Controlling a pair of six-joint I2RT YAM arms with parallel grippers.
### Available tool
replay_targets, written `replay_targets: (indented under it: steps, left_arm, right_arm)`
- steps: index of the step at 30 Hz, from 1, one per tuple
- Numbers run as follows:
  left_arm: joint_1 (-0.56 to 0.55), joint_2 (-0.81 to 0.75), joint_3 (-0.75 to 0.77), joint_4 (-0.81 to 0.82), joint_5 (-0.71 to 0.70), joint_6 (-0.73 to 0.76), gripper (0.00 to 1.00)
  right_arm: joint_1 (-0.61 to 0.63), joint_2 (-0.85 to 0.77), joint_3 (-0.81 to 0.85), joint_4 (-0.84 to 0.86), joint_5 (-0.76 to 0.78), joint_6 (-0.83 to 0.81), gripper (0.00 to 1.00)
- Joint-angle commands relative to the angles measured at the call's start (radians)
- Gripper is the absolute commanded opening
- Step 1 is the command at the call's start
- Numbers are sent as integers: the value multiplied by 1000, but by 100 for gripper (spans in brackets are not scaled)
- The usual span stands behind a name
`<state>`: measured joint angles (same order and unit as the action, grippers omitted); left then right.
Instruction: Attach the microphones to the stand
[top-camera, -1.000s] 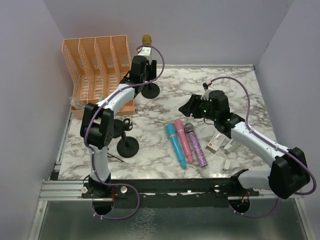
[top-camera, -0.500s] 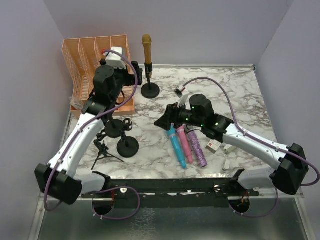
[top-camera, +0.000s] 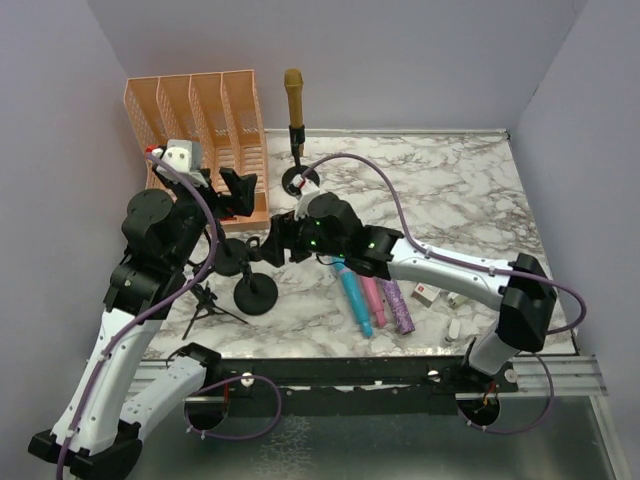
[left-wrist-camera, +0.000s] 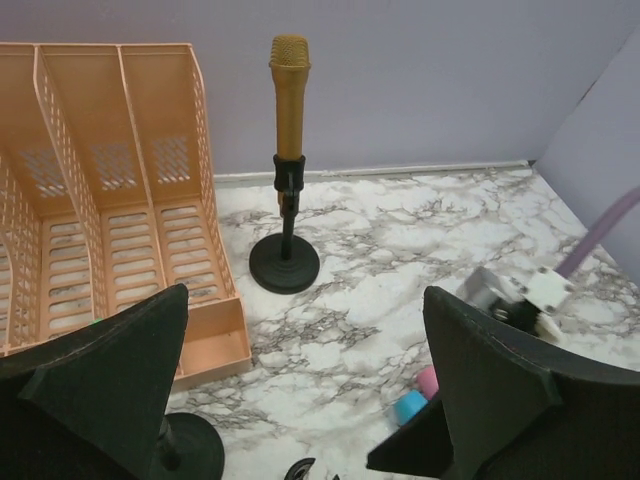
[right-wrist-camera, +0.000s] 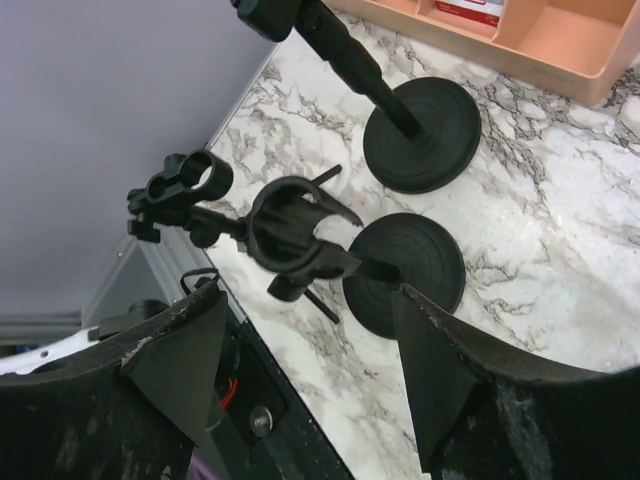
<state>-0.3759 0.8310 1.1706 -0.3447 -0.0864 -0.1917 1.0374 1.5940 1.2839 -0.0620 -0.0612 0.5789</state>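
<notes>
The gold microphone stands upright, clipped in a black stand at the back. Cyan, pink and purple microphones lie side by side on the marble table. My left gripper is open and empty, raised well back from the gold microphone. My right gripper is open and empty, hovering over an empty stand's clip and its round base. A second empty stand is beside it.
An orange file organizer fills the back left corner. A small black tripod holder sits near the table's left front edge. Small white-and-red boxes lie right of the microphones.
My left gripper opened wide and drew back to the left. My right arm swept left over the lying microphones to the empty stands, opening wider.
</notes>
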Motion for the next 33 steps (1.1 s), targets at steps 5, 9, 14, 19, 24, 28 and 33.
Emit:
replay_targets:
  steps: [5, 9, 14, 19, 24, 28, 33]
  left_arm:
    - [0, -80, -79, -49, 84, -35, 99]
    - [-1, -106, -111, -35, 115, -47, 99]
    - [0, -131, -145, -13, 94, -60, 99]
    - [-1, -151, -164, 6, 16, -73, 99]
    - [-1, -165, -171, 17, -22, -75, 99]
    - [-1, -166, -177, 17, -19, -74, 99]
    - [0, -157, -183, 17, 4, -82, 99]
  right_arm:
    - [27, 153, 168, -39, 40, 9, 72]
    - [28, 212, 218, -67, 33, 25, 72]
    - [29, 263, 249, -89, 1, 61, 71]
    - [30, 276, 266, -115, 11, 103, 64]
    - [29, 267, 272, -124, 19, 163, 45]
    - [29, 234, 287, -162, 93, 180, 31]
    - [29, 180, 267, -180, 206, 163, 26]
